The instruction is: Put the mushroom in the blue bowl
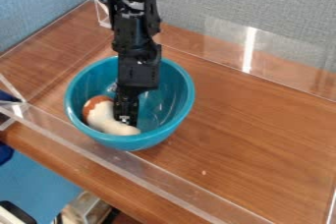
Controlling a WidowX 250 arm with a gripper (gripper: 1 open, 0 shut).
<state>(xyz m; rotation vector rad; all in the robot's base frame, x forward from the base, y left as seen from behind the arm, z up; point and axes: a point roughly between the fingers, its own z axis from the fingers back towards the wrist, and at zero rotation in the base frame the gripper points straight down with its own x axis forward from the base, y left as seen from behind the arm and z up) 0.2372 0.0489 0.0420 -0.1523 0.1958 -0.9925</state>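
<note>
Wooden tabletop (250, 140) with clear acrylic walls around it, blue-grey wall behind. We saw the blue bowl (178, 100) sitting left of centre on the wood, upright, nothing else near it. Black arm reached down from the top into the bowl, pointing steeply downward. Gripper (124, 117) tip sat low inside the bowl, jaws clenched, right against the mushroom (105, 116). We couldn't tell from this angle if the jaws actually pinched it or just closed beside it. Mushroom lay on its side on the bowl floor, left part, reddish cap toward the left rim, cream stem under the fingers. We judged the placing step basically done since the mushroom was already inside the bowl. Next move as we read it: let go if anything was pinched, then lift straight up clear of the rim without dragging the mushroom out or tipping the bowl
</note>
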